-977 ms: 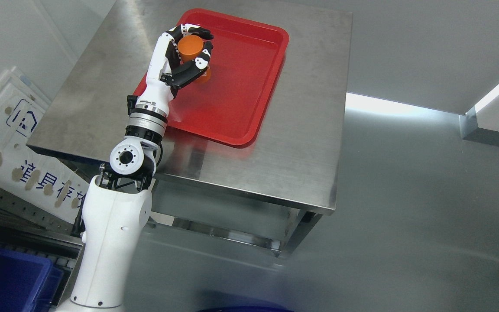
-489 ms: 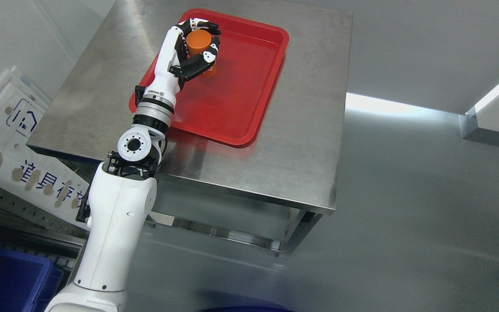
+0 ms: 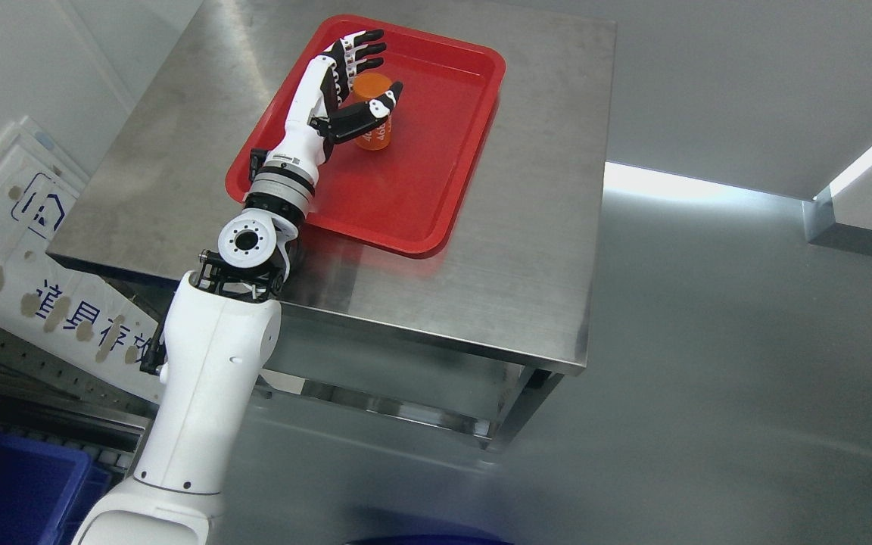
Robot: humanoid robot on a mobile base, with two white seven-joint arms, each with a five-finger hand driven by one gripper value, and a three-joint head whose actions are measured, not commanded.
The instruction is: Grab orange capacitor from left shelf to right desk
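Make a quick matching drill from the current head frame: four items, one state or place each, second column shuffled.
Items:
1. orange capacitor
2. red tray
3. left hand
4. blue bin

States or places:
A. fingers spread, holding nothing
B. lying flat on the steel table
C. standing upright inside the tray
D. at the picture's lower left corner, below table level

Pairs: 1-C, 2-B, 3-A, 4-D
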